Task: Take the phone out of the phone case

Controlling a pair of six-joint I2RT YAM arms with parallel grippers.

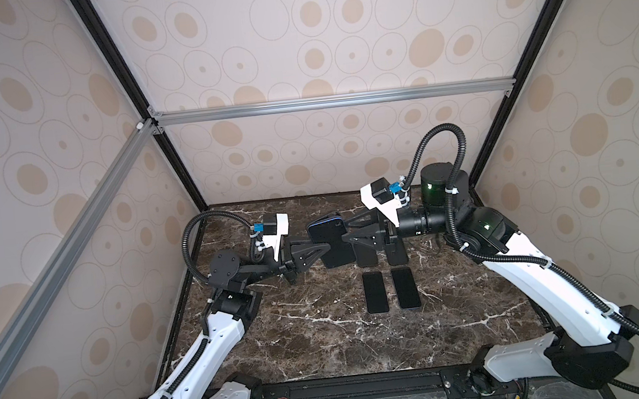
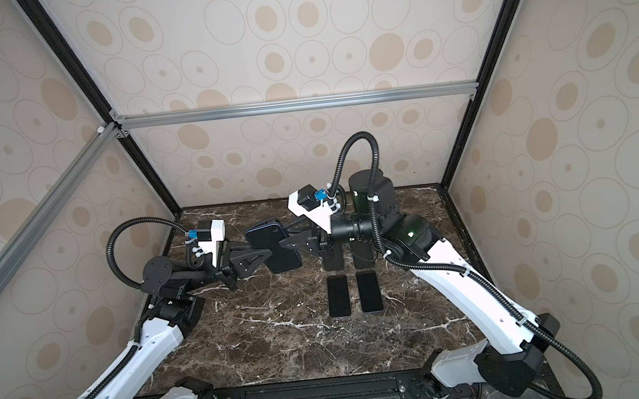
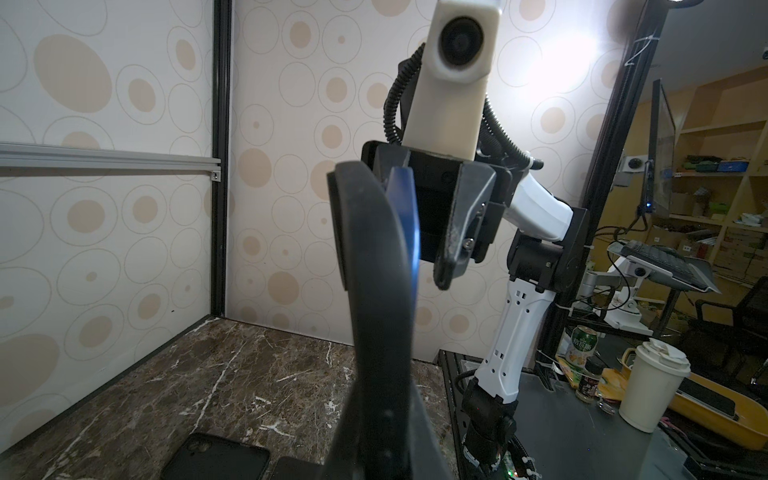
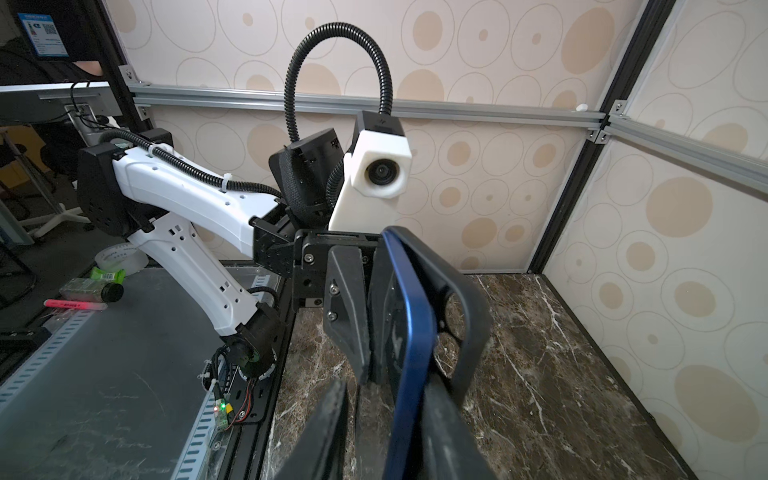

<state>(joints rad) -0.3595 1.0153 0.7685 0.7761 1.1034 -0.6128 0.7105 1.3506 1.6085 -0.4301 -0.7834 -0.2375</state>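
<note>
Marble table (image 1: pixel 323 340) fills the cell floor. Both arms reach in from 6 o'clock and meet above it at approx. 11 o'clock of centre, so the work is done in the air w/ room to flex the case.

The left gripper (image 1: pixel 319 251) comes at the phone case (image 4: pixel 469 299) from 9 o'clock, jaws pressed together on its lower part, prob. as the anchor. The right gripper (image 1: pixel 346 232) comes from 3 o'clock, jaws spread either side of the upper end. In the left wrist view one finger (image 3: pixel 457 232) stands off the blue rim (the other is hidden behind the case).

The phone (image 4: pixel 411 316) sits partly out: its blue edge stands apart from the case up top, and marble shows thru the camera cutout (image 4: pixel 455 316). The lower end looks seated.

Two bare handsets (image 1: pixel 375 293) (image 1: pixel 405 288) lie flat side by side at 3 o'clock, just beside centre, prob. parked clear of the work. Two more dark slabs (image 1: pixel 367 258) lie at 12 o'clock of them, partly under the right gripper; phones or cases, can't tell.
</note>
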